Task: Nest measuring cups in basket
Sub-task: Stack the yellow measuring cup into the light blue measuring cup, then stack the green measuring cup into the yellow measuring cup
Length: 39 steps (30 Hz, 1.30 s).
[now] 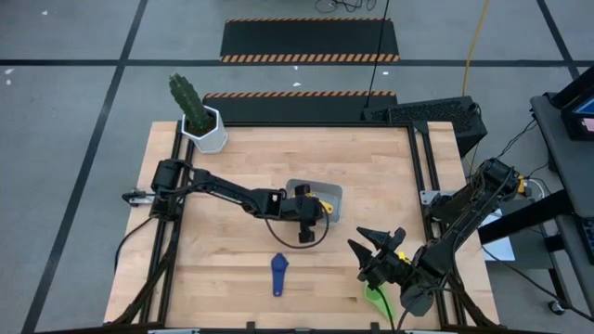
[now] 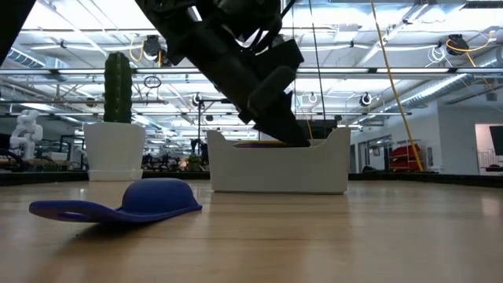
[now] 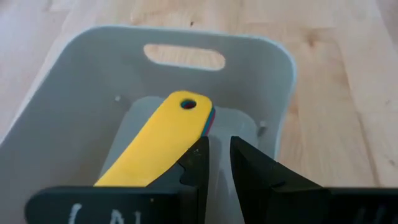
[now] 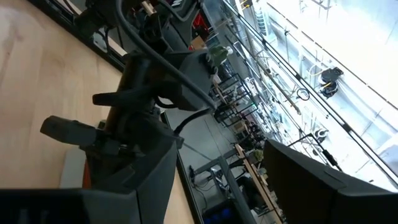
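The pale grey-blue basket (image 1: 316, 193) (image 3: 74, 93) stands mid-table. Inside it lies a nested stack of cups with the yellow cup (image 3: 158, 143) (image 1: 326, 206) on top; red and blue edges show under its handle. My left gripper (image 3: 219, 146) (image 1: 311, 211) reaches down into the basket beside that handle, its fingers a narrow gap apart with nothing between them. A navy cup (image 1: 278, 274) (image 2: 126, 204) rests bowl-down on the table near the front. A green cup (image 1: 375, 295) lies partly under my right arm. My right gripper (image 1: 376, 243) hovers open above the table, right of the basket. My left gripper has one finger (image 3: 196, 158) over the side edge of the yellow cup's handle (image 3: 186, 134), coming from above into the basket. I cannot tell whether it touches the handle. Nothing sits between the fingers.
A white hexagonal pot with a cactus (image 1: 202, 125) (image 2: 115, 145) stands at the far left corner. Dark rails (image 1: 422, 176) run along the table's left and right sides. Bare wood lies between the navy cup and the basket.
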{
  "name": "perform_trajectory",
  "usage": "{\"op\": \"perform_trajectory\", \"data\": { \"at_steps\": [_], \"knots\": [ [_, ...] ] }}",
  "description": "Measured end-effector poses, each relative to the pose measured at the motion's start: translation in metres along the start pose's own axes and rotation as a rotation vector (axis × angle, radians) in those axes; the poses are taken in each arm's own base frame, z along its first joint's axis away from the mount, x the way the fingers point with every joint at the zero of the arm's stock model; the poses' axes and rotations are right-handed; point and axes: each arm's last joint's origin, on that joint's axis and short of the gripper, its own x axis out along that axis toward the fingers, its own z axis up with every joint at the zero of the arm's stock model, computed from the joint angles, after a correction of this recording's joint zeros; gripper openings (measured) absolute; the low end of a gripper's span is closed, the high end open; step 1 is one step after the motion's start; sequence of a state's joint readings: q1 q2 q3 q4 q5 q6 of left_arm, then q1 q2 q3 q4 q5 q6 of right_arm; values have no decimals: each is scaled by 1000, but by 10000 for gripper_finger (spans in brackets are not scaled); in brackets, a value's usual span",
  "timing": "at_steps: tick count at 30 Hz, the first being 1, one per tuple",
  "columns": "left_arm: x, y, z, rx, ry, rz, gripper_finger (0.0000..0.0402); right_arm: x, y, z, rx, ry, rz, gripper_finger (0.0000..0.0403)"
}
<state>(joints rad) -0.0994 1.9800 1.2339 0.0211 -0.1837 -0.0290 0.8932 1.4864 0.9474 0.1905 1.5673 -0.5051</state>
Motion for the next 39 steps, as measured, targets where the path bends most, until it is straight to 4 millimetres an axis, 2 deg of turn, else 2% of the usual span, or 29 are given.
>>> {"op": "perform_trajectory", "data": {
  "at_steps": [6,9,14,21,28,33,39],
  "knots": [
    [0,-1,1,-1,-10,-2,69,0,0,0,21,0,1,238],
    [-8,-4,7,4,-32,-12,69,0,0,0,39,-1,1,238],
    [-33,-16,23,19,-101,-52,69,0,0,0,110,-1,1,238],
    [-68,-35,40,61,-194,-104,69,0,0,2,345,-5,12,238],
    [-79,-53,41,109,-212,-137,69,-1,6,4,638,-47,253,238],
    [-83,-64,38,114,-208,-159,69,-3,14,-1,816,4,440,238],
    [-89,-81,36,72,-205,-204,69,-22,26,0,1073,69,611,231]
  ]
}}
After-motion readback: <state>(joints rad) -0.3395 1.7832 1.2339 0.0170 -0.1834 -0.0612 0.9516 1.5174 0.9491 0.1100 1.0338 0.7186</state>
